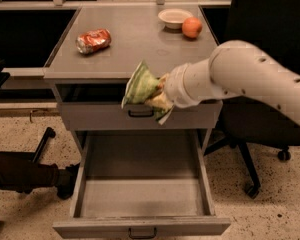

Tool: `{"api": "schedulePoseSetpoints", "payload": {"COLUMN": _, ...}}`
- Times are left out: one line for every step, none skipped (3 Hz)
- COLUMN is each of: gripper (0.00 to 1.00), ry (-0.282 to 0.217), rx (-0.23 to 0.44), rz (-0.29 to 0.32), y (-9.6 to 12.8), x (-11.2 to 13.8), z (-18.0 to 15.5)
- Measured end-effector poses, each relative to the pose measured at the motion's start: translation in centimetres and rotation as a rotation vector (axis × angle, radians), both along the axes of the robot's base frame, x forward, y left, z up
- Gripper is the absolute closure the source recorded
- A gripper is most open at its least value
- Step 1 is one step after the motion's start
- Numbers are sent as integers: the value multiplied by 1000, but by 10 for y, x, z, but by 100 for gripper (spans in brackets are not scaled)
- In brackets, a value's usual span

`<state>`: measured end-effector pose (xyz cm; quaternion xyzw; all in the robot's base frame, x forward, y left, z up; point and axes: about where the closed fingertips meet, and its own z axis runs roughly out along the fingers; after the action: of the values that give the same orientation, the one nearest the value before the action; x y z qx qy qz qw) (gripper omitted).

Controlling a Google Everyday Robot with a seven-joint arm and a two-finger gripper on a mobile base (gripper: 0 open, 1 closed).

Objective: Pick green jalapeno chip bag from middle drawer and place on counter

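In front of the counter's (135, 44) front edge, above the pulled-out middle drawer (140, 227), the gripper (158, 100) is clamped on the bag (139, 84) and holds it in the air. The bag sits level with the top drawer (190, 118), just over its dark handle, and touches no surface. It is crumpled light-green foil with darker green and white patches, its pointed upper corner rising past the counter lip. Its print is too small to read. The white arm (240, 76) reaches in from the right. On the counter lie a crushed red can (93, 40), lettering illegible, at the left, and a white bowl (173, 18) beside an orange (192, 27) at the back right.
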<state>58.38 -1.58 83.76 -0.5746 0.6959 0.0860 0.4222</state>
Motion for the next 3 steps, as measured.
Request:
{"api": "schedulePoseSetpoints", "payload": {"gripper": 100, "ry": -161, "rx": 40, "rz": -54, "y": -3, "x": 52, "z": 65}}
{"api": "schedulePoseSetpoints", "payload": {"gripper": 100, "ry": -283, "rx": 26, "rz": -111, "y": 4, "x": 107, "z": 110}}
{"api": "schedulePoseSetpoints", "payload": {"gripper": 100, "ry": -283, "rx": 12, "rz": -153, "y": 18, "x": 162, "z": 113}}
